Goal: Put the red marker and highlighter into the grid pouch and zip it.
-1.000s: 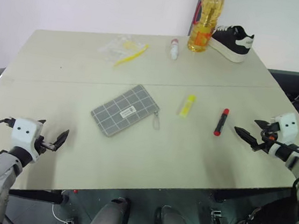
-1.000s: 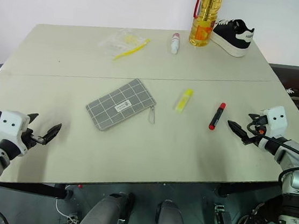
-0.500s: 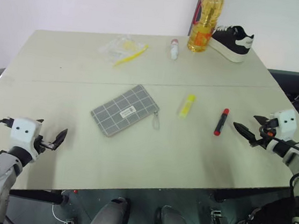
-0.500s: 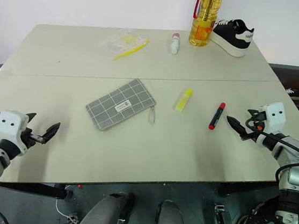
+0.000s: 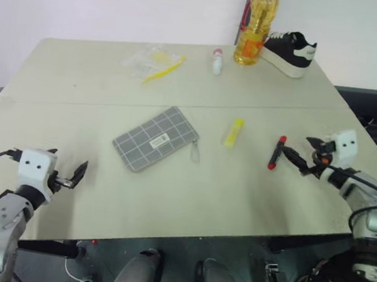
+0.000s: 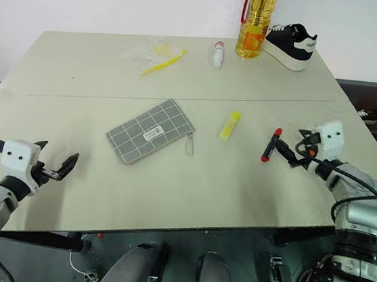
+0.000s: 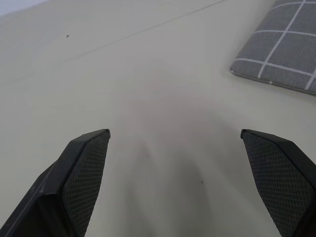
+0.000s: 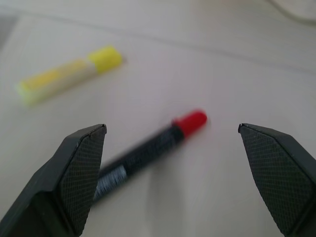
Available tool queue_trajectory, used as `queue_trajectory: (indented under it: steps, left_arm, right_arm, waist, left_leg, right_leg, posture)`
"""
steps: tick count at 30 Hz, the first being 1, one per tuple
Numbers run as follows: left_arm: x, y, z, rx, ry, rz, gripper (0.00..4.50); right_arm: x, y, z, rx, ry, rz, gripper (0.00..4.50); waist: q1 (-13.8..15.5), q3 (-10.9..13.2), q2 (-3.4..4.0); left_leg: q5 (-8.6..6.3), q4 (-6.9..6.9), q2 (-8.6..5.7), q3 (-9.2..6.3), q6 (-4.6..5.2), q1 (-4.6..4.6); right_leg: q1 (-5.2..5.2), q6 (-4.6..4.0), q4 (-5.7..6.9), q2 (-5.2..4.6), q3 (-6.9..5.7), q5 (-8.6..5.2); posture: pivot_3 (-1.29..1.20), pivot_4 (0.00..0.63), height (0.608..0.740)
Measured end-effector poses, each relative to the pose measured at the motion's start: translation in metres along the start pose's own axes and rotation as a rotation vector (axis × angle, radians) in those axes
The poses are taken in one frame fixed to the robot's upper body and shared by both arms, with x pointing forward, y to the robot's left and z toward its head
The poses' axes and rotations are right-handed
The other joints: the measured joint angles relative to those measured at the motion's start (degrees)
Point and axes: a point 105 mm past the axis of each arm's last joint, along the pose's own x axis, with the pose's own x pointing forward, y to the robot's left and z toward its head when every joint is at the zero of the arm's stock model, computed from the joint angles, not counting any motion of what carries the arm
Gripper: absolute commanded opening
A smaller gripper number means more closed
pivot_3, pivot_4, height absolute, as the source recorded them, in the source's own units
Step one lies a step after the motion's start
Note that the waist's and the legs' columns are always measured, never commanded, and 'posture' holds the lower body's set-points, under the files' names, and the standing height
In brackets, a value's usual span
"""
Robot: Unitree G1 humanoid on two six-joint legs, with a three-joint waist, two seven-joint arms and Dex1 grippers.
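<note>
Right gripper (image 5: 297,157) has neared the red marker (image 5: 276,153) on the beige table (image 5: 169,186).

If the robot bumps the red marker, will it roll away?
Probably a little. The marker looks slim and round and lies flat on the smooth table, so a sideways nudge could roll it. It looks stiff and light, so it should lift without bending.

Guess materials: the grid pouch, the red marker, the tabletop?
Grid pouch: looks like woven grey fabric, matte, with white grid lines and a small white label.
Red marker: likely plastic, smooth with a slight sheen, black barrel and red ends.
Tabletop: hard, smooth beige panel, probably laminate; a seam line runs across it.
</note>
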Motion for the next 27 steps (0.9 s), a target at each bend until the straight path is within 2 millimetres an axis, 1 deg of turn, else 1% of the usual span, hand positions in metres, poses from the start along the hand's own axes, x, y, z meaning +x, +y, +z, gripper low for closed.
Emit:
queue_trajectory:
  steps: [3,6,7,8,11,13,15,16,18,20,24,26,27]
  left_arm:
    - [0.002,-0.004,0.006,0.075,-0.032,-0.013,4.50]
    - [0.004,-0.008,0.010,0.132,-0.047,-0.040,4.50]
    - [0.005,-0.010,0.010,0.158,-0.045,-0.060,4.50]
    - [0.005,-0.012,0.010,0.176,-0.047,-0.074,4.50]
    - [0.007,-0.016,0.008,0.222,-0.037,-0.125,4.50]
    - [0.007,-0.019,0.007,0.234,-0.040,-0.151,4.50]
    - [0.008,-0.021,0.007,0.261,-0.043,-0.190,4.50]
    - [0.010,-0.023,0.008,0.301,-0.045,-0.225,4.50]
    - [0.013,-0.027,0.013,0.352,-0.067,-0.260,4.50]
    - [0.016,-0.031,0.012,0.411,-0.071,-0.304,4.50]
    - [0.024,-0.033,0.007,0.540,-0.061,-0.364,4.50]
    - [0.034,-0.033,0.011,0.612,-0.083,-0.382,4.50]
    - [0.038,-0.033,0.014,0.639,-0.097,-0.388,4.50]
  right_arm:
    - [0.031,0.038,0.018,-0.027,-0.054,0.105,4.45]
    - [0.051,0.063,0.025,-0.052,-0.061,0.154,3.68]
    - [0.059,0.072,0.027,-0.059,-0.060,0.166,3.27]
    - [0.065,0.080,0.030,-0.068,-0.060,0.177,2.66]
    - [0.080,0.097,0.031,-0.087,-0.044,0.201,1.05]
    - [0.088,0.108,0.029,-0.081,-0.033,0.222,0.07]
    - [0.102,0.123,0.028,-0.087,-0.008,0.255,0.07]
    - [0.114,0.134,0.027,-0.092,0.015,0.265,0.07]
    - [0.128,0.145,0.027,-0.107,0.032,0.265,0.07]
    - [0.140,0.149,0.027,-0.123,0.052,0.244,0.07]
    - [0.155,0.147,0.019,-0.144,0.114,0.196,0.07]
    - [0.163,0.153,0.014,-0.147,0.145,0.188,0.07]
    - [0.166,0.160,0.011,-0.141,0.157,0.198,0.07]
  waist:
    - [-0.2,0.0,0.00]
    - [0.2,0.0,0.00]
    - [0.3,0.0,0.00]
    - [0.3,0.0,0.00]
    - [0.3,0.0,-0.01]
    - [0.2,0.0,-0.01]
    - [-0.2,0.0,-0.01]
    - [-0.4,0.0,-0.01]
    - [-0.8,0.0,0.00]
    - [-1.0,0.0,0.02]
    - [-1.3,0.0,0.02]
    - [-1.4,0.0,0.03]
    - [-1.4,0.0,0.03]
  left_leg:
    - [0.00,0.00,0.13,0.08,0.00,0.00]
    - [0.00,0.00,0.14,0.08,0.00,0.00]
    - [0.00,0.00,0.12,0.09,-0.01,-0.01]
    - [0.00,0.00,0.12,0.08,-0.01,-0.01]
    - [0.00,0.00,0.09,0.09,-0.01,-0.01]
    - [0.00,0.00,0.10,0.09,-0.01,-0.02]
    - [0.01,-0.02,0.13,0.10,-0.03,-0.01]
    - [0.04,-0.04,0.16,0.10,-0.07,0.00]
    - [0.08,-0.08,0.19,0.08,-0.13,0.02]
    - [0.11,-0.09,0.18,0.07,-0.17,0.06]
    - [0.13,-0.09,0.15,0.10,-0.20,0.05]
    - [0.16,-0.14,0.18,0.10,-0.26,0.06]
    - [0.19,-0.17,0.18,0.09,-0.30,0.06]
  right_leg:
    - [-0.08,-0.05,0.01,0.02,-0.07,0.11]
    - [-0.08,-0.06,0.01,0.02,-0.08,0.12]
    - [-0.09,-0.06,0.00,0.02,-0.08,0.12]
    - [-0.10,-0.06,0.00,0.02,-0.08,0.12]
    - [-0.19,-0.06,-0.02,0.02,-0.08,0.13]
    - [-0.20,0.00,-0.02,0.02,-0.07,0.17]
    - [-0.20,-0.03,0.04,0.06,-0.08,0.24]
    - [-0.23,-0.09,0.08,0.10,-0.08,0.29]
    - [-0.30,-0.14,0.09,0.14,-0.08,0.34]
    - [-0.39,-0.13,0.10,0.15,-0.09,0.35]
    - [-0.47,0.07,0.09,0.16,-0.07,0.52]
    - [-0.54,0.14,0.13,0.19,-0.07,0.64]
    - [-0.59,0.16,0.17,0.21,-0.07,0.68]
  posture:
    - [0.00,0.150,0.740]
    - [0.00,0.150,0.740]
    - [0.00,0.150,0.740]
    - [0.00,0.150,0.740]
    - [0.00,0.150,0.740]
    - [0.00,0.150,0.740]
    - [0.00,0.150,0.740]
    - [0.00,0.150,0.740]
    - [0.00,0.150,0.740]
    - [0.00,0.150,0.740]
    - [0.00,0.150,0.740]
    - [0.00,0.150,0.740]
    - [0.00,0.150,0.740]
